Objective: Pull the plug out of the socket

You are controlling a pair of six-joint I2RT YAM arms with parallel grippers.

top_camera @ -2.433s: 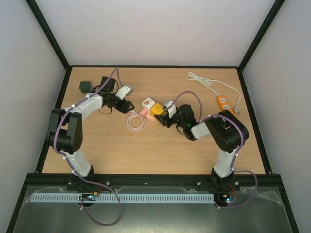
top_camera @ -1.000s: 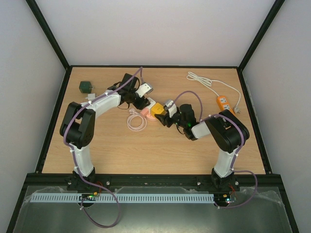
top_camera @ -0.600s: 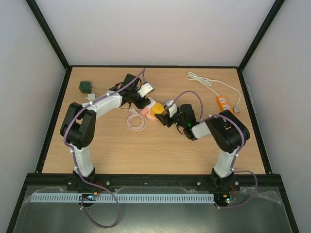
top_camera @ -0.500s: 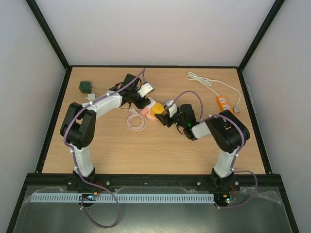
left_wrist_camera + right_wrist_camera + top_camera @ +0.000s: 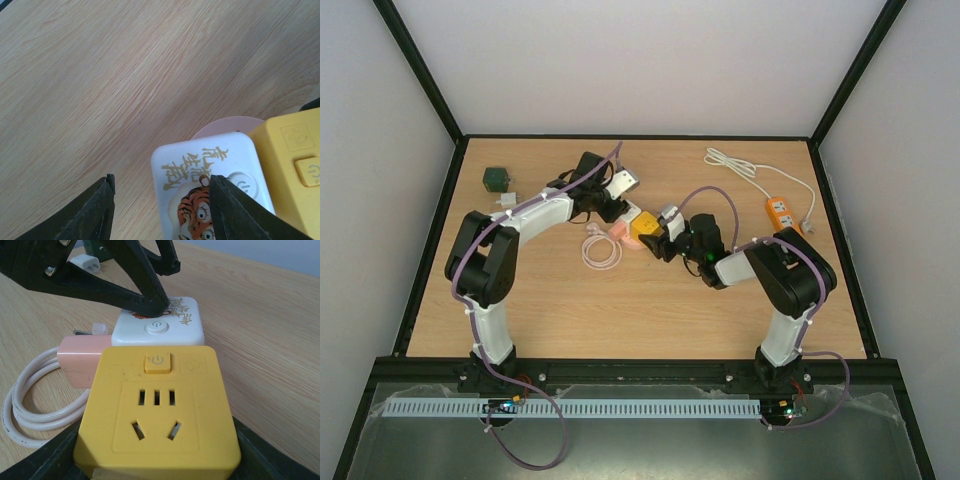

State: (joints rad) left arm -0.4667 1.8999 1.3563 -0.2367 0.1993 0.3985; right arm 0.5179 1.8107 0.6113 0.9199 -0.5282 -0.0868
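White walls and a black frame close in the wooden worktop I am watching. Near the back left corner sits a dark green adapter, with a small white plug just beside it on the near side.

My left arm reaches toward the middle of the worktop. The left gripper has its jaws spread wide and holds nothing. One finger hangs over bare wood, and the other rests its tip on top of the white socket cube, the one printed with a tiger and gold characters.

Just on the near side of that lies a coiled white cable, loose on the wood and leading to the pink plug. The plug lies at the middle of the worktop, tucked against the left side of the yellow socket cube and just beside the white one. I cannot tell from here whether its pins are seated.

The two cubes touch, power buttons up. The right gripper has its jaws closed against both sides of the yellow cube.

Toward the back right corner lies an orange power strip with its own white cord, well apart from the rest.
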